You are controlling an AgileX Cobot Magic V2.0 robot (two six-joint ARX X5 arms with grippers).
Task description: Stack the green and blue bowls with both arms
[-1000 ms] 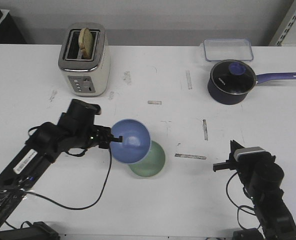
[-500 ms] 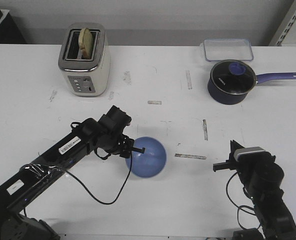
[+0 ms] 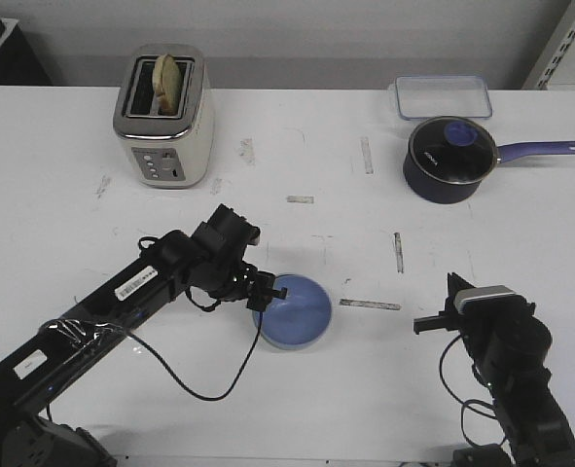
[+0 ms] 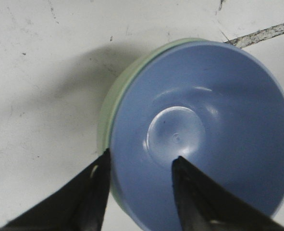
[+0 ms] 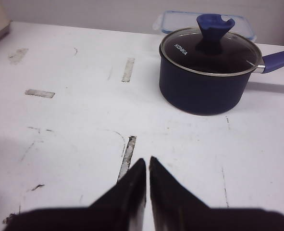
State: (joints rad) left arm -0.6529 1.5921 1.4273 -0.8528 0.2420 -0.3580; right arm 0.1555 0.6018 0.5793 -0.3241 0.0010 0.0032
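The light blue bowl (image 3: pixel 294 311) sits nested inside the pale green bowl at the table's middle front. In the left wrist view the blue bowl (image 4: pixel 199 139) fills the green bowl (image 4: pixel 104 120), of which only a thin rim shows. My left gripper (image 3: pixel 272 290) is at the bowls' left rim. In its wrist view the left gripper (image 4: pixel 142 155) is open, with one finger inside the blue bowl and the other outside both rims. My right gripper (image 3: pixel 428 324) rests low at the front right, shut and empty, and shows the same in its wrist view (image 5: pixel 147 160).
A toaster (image 3: pixel 163 117) with bread stands at the back left. A dark navy saucepan (image 3: pixel 449 159) with a glass lid stands at the back right, also in the right wrist view (image 5: pixel 204 72). A clear lidded container (image 3: pixel 443 95) is behind it. Tape marks dot the table.
The left arm carried the blue bowl rightward over the green bowl and set it down level inside it. The jaws have opened off the rim. The right arm has not moved.
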